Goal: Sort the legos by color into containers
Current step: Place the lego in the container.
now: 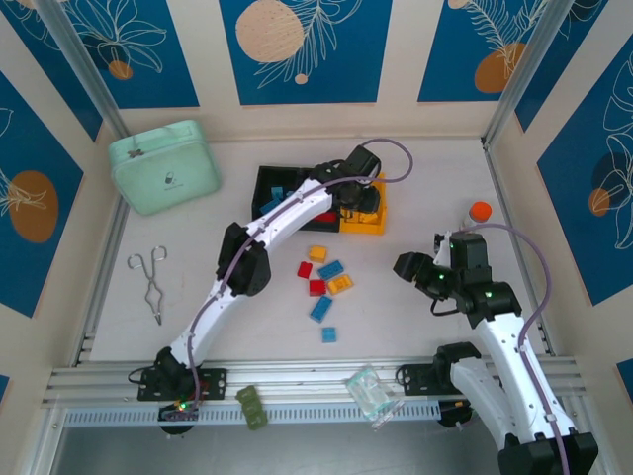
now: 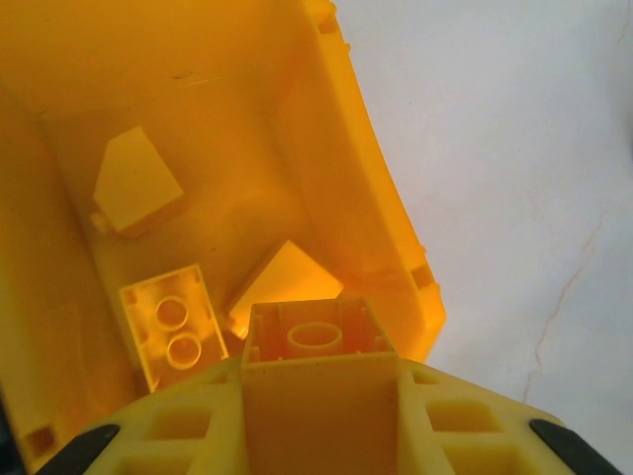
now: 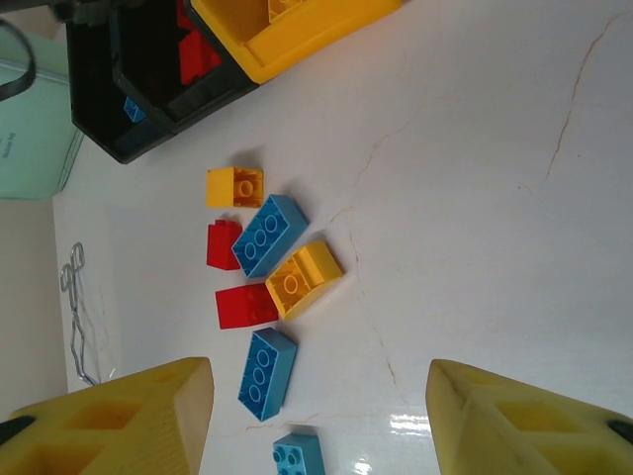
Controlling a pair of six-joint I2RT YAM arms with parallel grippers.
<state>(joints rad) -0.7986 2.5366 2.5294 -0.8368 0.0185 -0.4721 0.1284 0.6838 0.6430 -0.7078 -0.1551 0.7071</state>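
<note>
Left gripper (image 2: pixel 318 427) is clenched on a yellow brick (image 2: pixel 316 341), gripping its two flat side walls with the hollow underside facing the wrist camera. It hangs just above the open yellow bin (image 2: pixel 386 198), where three yellow pieces lie: two sloped ones and one brick upside down.

I judge these legos to be light, stiff, hard plastic with smooth, slightly slippery faces. They won't deform or break, but a pinch on a sloped face or on the studs could squirt one out. Opposite flat walls are the place to hold, as here.

From above, the left arm (image 1: pixel 247 262) stretches in a long diagonal from its base at the near left, with the wrist pitched down over the yellow bin at the right end of the row, beside the black bins (image 1: pixel 272 188).

Right gripper (image 3: pixel 318 416) is released, its fingers spread wide with nothing between them. It hovers above the tabletop (image 3: pixel 495 247), facing the loose legos (image 3: pixel 267 233): blue, red and yellow pieces clustered near the bins. The right arm (image 1: pixel 495 327) is folded back, well apart from the pile.
</note>
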